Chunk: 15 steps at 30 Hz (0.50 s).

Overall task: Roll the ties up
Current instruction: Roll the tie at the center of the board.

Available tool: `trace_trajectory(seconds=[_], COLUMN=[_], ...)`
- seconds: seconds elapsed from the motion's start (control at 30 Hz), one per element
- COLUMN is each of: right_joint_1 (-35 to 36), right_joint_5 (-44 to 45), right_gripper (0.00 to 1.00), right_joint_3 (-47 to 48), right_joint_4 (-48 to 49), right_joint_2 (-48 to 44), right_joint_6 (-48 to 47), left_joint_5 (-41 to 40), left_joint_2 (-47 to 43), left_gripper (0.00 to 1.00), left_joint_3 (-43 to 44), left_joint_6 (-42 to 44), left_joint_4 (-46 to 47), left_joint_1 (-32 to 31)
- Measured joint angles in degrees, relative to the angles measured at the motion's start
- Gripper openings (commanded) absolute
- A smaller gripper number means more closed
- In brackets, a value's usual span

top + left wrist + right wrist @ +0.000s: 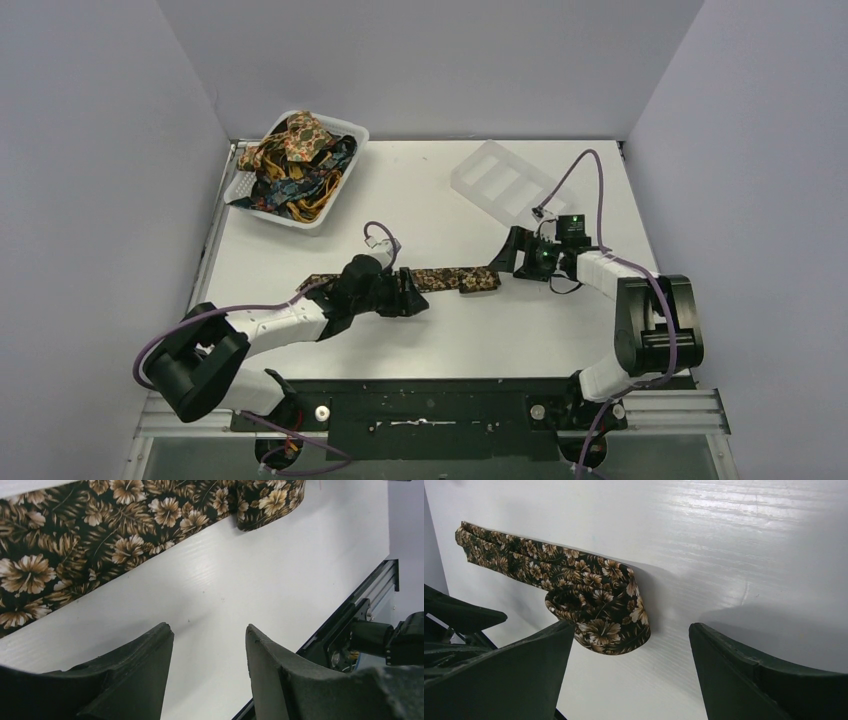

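A dark brown tie [455, 278] with tan flowers lies flat across the middle of the table, its right end folded over into a small loop [599, 617]. My left gripper [415, 296] is open and empty, low over the bare table just in front of the tie's middle; the tie fills the top left of the left wrist view [85, 540]. My right gripper [503, 262] is open and empty just right of the looped end, apart from it. Several more ties [295, 160] are heaped in the white basket.
The white basket [345, 172] stands at the back left. A clear compartment tray [505, 180] lies at the back right. The table's front edge and the black rail [360, 605] lie near the left gripper.
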Motion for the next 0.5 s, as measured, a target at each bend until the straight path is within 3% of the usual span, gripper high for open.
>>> trace_trajectory(seconds=[0.5], right_joint_1=[7.76], right_joint_5=[0.42], right_gripper=[0.82], right_joint_3=[16.59], right_joint_4=[0.2], right_joint_2=[16.48], right_joint_6=[0.92], left_joint_5=[-0.94], left_joint_2=[-5.79], left_gripper=[0.52], left_joint_3=[-9.53], left_joint_6=[-3.61], left_joint_4=[2.51], left_joint_1=[-0.66])
